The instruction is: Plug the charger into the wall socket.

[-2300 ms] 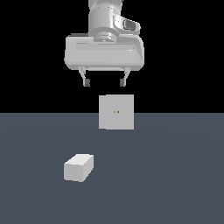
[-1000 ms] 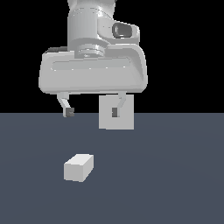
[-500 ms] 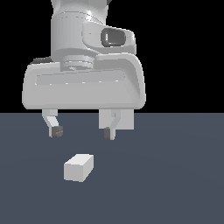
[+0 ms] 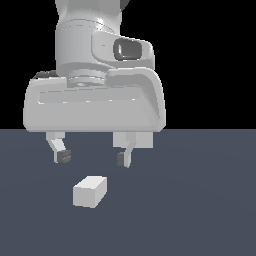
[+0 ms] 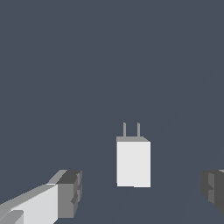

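Note:
The charger [image 4: 90, 191] is a small off-white block lying flat on the dark grey floor. In the wrist view the charger [image 5: 133, 162] shows two thin prongs at one end. My gripper [image 4: 93, 157] is open and empty, hanging above the charger with its two dark-tipped fingers [image 4: 63, 156] spread apart. In the wrist view the gripper [image 5: 142, 192] has its pads on either side of the block, clear of it. The wall socket [image 4: 142, 140] is almost wholly hidden behind the gripper body; only a pale sliver shows by one finger.
The dark grey floor [image 4: 200, 200] spreads across the lower half of the exterior view, with black background above. The large grey hand body [image 4: 95, 102] fills the middle of the exterior view.
The gripper has come down and toward the camera, looming larger and moving to the exterior view's left over the charger. It now hides the wall socket. The charger has not moved.

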You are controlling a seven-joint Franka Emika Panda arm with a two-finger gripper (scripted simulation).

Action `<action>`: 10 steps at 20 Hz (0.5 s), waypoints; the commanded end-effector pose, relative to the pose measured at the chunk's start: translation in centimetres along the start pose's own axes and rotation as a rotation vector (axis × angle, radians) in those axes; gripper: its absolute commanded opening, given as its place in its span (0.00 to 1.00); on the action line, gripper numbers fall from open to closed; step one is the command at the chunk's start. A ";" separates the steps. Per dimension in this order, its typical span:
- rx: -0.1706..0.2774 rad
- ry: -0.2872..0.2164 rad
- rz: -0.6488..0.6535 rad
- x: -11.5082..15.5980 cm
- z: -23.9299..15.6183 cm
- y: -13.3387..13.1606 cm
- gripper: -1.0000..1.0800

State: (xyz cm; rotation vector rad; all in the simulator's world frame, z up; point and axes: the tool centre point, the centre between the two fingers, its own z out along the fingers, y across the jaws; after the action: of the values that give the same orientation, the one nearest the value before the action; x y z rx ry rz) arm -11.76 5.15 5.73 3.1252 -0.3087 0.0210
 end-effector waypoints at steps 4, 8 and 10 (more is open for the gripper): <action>0.000 0.000 0.001 -0.1 2.1 0.0 0.96; 0.000 0.000 0.002 -0.2 3.7 0.0 0.96; 0.000 0.000 0.002 -0.2 4.2 0.0 0.96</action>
State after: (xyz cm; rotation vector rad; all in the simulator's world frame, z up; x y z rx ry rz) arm -11.90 5.17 1.99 3.1245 -0.3115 0.0193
